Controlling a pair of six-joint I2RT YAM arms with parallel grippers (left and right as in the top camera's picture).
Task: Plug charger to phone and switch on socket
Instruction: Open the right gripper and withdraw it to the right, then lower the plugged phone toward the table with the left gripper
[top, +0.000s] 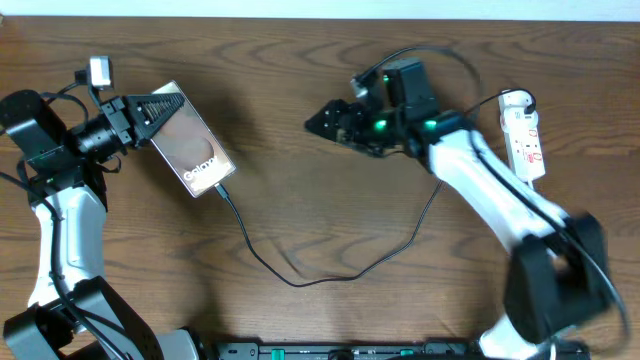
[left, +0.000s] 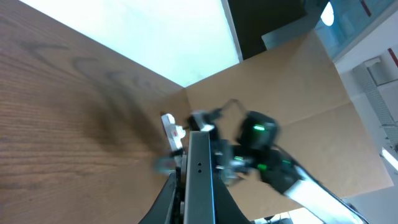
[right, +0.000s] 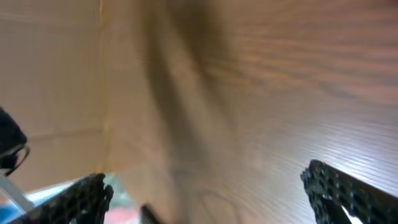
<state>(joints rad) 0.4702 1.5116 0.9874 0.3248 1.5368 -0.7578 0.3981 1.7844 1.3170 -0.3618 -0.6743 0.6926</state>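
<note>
Toward the left side of the table (top: 300, 60), the left gripper (top: 160, 108) is clamping the phone (top: 195, 145) by its unlettered end, its fingers closing narrowly on the two flat faces. In the left wrist view the phone's thin edge is showing straight between them. The phone is being held at a slant above the wood with its glossy brownish face up, and its white "Galaxy" lettering is pointing toward the table's middle. The charger (top: 296, 284) is meeting the phone at that lettered end. I cannot tell from these views whether its small plug tip is fully seated. From there the thin black cable is looping down toward the near edge and curving back up under the right arm. The right gripper (top: 318, 120) is hovering above bare wood near the table's centre, well apart from the phone. Its fingers (right: 90, 196) are spreading wide and are gripping nothing. The socket (top: 524, 135) is lying at the far right, just beside the right arm's white forearm, with its red marks facing up. Its switch position is too small to make out.
</note>
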